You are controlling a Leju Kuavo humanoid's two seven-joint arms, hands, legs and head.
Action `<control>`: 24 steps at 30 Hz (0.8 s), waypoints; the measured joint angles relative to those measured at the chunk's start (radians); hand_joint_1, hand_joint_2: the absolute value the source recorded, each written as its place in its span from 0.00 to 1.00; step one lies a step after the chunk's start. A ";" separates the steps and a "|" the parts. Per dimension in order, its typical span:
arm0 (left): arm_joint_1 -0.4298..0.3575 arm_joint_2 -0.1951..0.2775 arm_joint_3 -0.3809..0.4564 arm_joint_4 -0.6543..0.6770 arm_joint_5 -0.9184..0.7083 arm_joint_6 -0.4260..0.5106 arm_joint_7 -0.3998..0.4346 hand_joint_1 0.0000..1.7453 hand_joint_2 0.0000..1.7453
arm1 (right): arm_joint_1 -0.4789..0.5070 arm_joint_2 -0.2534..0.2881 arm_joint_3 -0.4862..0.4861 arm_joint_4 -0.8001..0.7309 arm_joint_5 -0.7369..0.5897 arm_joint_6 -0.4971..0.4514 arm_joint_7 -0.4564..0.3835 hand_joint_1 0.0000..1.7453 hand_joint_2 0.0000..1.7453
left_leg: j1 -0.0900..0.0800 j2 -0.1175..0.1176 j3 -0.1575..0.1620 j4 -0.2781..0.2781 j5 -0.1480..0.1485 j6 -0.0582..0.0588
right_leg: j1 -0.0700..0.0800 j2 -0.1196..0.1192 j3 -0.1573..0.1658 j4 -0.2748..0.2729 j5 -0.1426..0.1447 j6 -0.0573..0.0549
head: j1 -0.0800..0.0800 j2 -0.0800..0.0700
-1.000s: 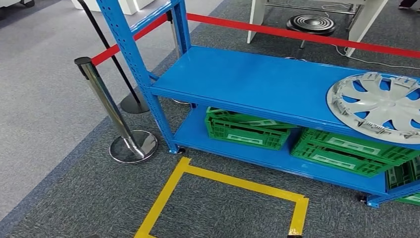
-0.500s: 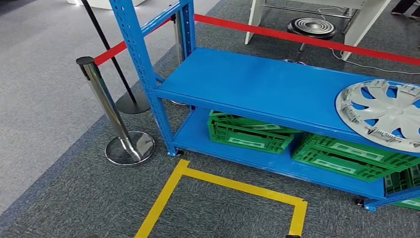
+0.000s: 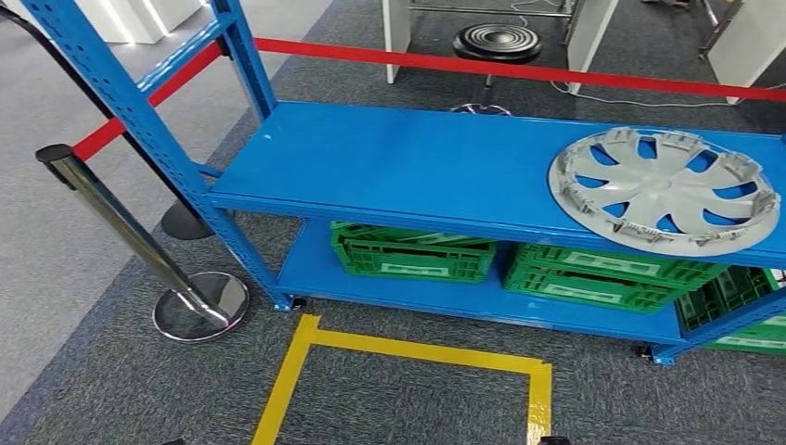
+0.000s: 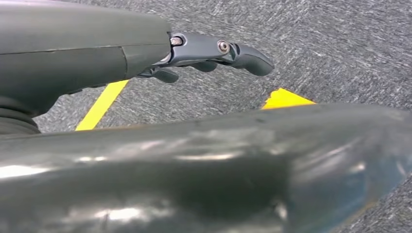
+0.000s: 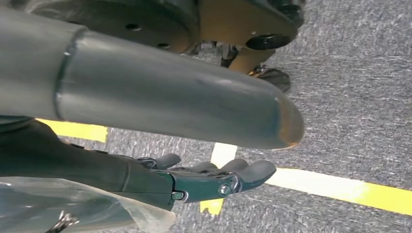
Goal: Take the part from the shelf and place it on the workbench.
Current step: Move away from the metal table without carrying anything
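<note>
From the head view, the silver wheel cover (image 3: 663, 190) lies flat on the upper board of the blue shelf (image 3: 408, 162), out at about two o'clock. Green crates (image 3: 412, 252) sit on the lower board beneath it, a chrome stanchion (image 3: 139, 243) stands at nine o'clock, and yellow floor tape (image 3: 408, 352) runs at six o'clock.

The left wrist view shows the left hand (image 4: 204, 56) empty, fingers loosely extended over grey carpet.

The right wrist view shows the right hand (image 5: 214, 177) likewise released, grasping nothing, above the tape.
</note>
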 joint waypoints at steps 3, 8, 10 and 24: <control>0.001 0.001 0.000 0.000 -0.003 0.001 0.005 0.00 0.00 | 0.003 0.000 0.000 0.000 0.006 -0.002 0.001 0.00 0.00 | 0.000 -0.004 0.006 -0.081 0.103 0.005 | 0.000 0.029 0.016 0.000 -0.008 0.001 | 0.000 0.000; -0.006 0.002 0.003 0.000 -0.008 0.004 0.006 0.00 0.00 | 0.004 0.001 0.000 0.000 0.025 -0.008 0.005 0.00 0.00 | -0.005 -0.024 0.060 -0.263 0.178 0.027 | 0.004 0.045 0.018 -0.001 -0.017 0.026 | 0.000 0.000; -0.005 0.002 0.004 0.000 -0.008 0.004 0.006 0.00 0.00 | 0.005 0.001 0.000 0.000 0.027 -0.008 0.005 0.00 0.00 | -0.002 -0.022 0.061 -0.271 0.183 0.039 | 0.002 0.033 0.009 0.006 -0.025 0.036 | 0.001 0.000; -0.003 0.002 0.005 0.000 -0.011 0.004 0.006 0.00 0.00 | 0.000 0.001 0.001 0.000 0.031 -0.007 0.016 0.00 0.00 | -0.008 0.002 0.075 -0.277 0.175 0.027 | 0.003 -0.032 0.018 -0.006 -0.018 0.028 | 0.009 0.000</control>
